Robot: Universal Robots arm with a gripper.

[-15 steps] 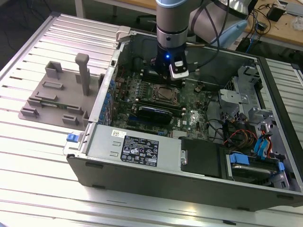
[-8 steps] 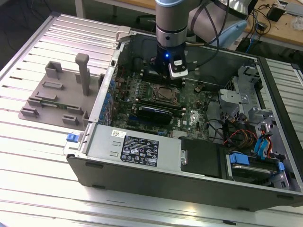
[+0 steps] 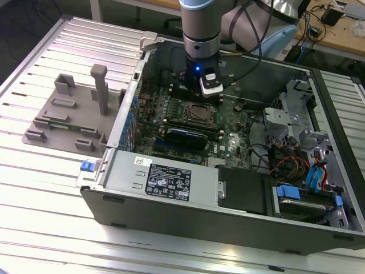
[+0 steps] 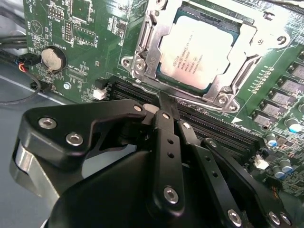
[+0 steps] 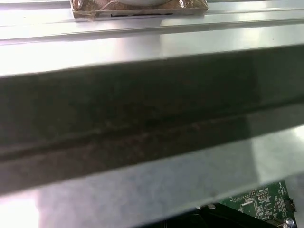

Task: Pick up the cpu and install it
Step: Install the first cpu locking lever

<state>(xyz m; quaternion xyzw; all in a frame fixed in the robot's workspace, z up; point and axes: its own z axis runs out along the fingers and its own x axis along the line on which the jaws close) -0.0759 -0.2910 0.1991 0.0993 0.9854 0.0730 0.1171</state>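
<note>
The black claw (image 4: 164, 102) hangs inside the open computer case (image 3: 171, 188). Its fingers are pinched together with nothing between them, and their tip sits right at the edge of the socket frame (image 4: 142, 57). The cpu (image 4: 199, 50) already lies flat in that frame on the green board (image 4: 85, 28). A grey plastic fixture (image 3: 74, 111) stands outside the case, on the exterior view's left. A round silver battery (image 4: 52, 58) is on the board nearby.

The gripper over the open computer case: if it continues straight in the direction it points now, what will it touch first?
Probably the motherboard, at the memory slots just beside the socket where the cpu already sits. The gripper points there in the second wrist view, but depth is hard to judge.
</note>
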